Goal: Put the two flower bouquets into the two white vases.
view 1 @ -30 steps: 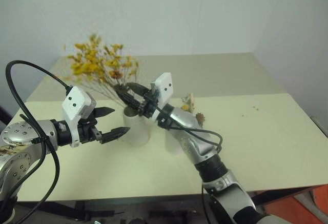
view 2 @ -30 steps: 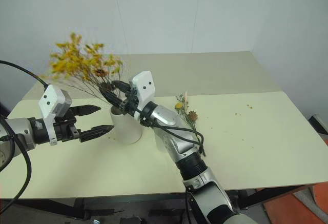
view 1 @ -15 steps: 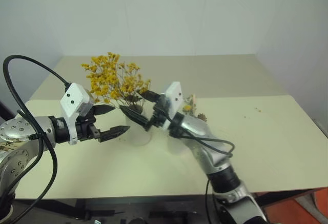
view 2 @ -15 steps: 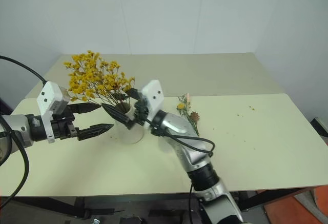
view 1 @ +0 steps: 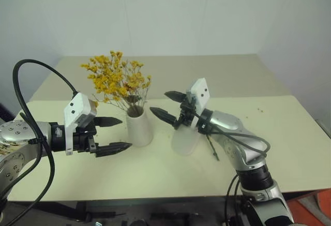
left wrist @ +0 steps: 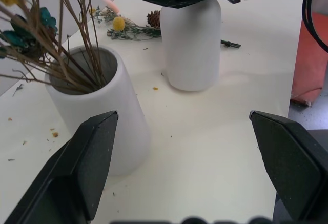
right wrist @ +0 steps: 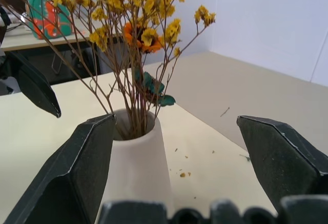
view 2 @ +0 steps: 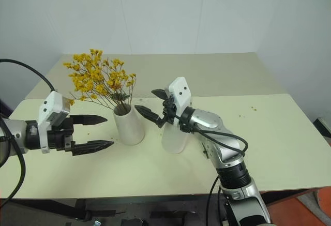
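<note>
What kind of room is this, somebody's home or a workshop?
More likely a plain lab or test room than a home, though that is a guess. A bare pale table stands against blank white walls, holding little besides two white vases and dried flowers.

Left tool [view 1: 115,133] level, fingers spread, empty, right tool [view 1: 167,105] raised, fingers wide apart, empty
</note>
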